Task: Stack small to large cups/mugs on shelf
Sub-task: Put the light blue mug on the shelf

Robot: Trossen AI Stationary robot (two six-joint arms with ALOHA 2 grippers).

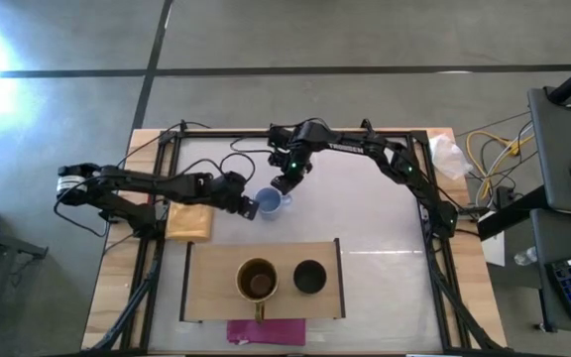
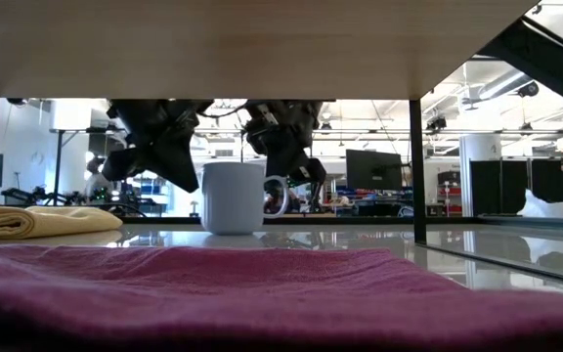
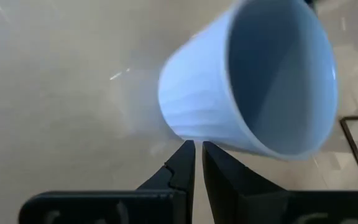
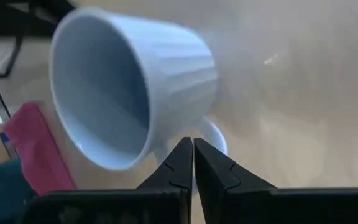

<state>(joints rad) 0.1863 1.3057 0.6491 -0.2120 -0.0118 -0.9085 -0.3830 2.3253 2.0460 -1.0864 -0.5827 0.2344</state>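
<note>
Nearest to us in the low view, the magenta strip [image 2: 213,284] is filling the foreground, and the shelf [image 2: 262,44] is spanning overhead on its thin dark legs. From above, we are seeing the shelf [image 1: 206,297] as a light-wood board carrying the brown mug [image 1: 257,281], handle toward the magenta strip [image 1: 266,330], and the black cup [image 1: 309,277] just beside it; the two stand apart, not nested.

Beyond the shelf, the pale blue mug [image 1: 271,201] is standing upright on the white table [image 1: 365,218], its handle [image 2: 276,195] pointing toward the right arm. We are finding the left gripper [image 1: 249,206] just beside the mug on one side and the right gripper [image 1: 285,184] close on the handle side. In the left wrist view its fingers [image 3: 182,168] are pressed nearly together just below the mug [image 3: 247,81], holding nothing. In the right wrist view the fingers [image 4: 182,165] are likewise closed, their tips right at the handle [image 4: 213,134] of the mug [image 4: 135,87], gripping nothing.

Farther left, the folded yellow cloth [image 1: 188,220] is lying on the table under the left arm.
</note>
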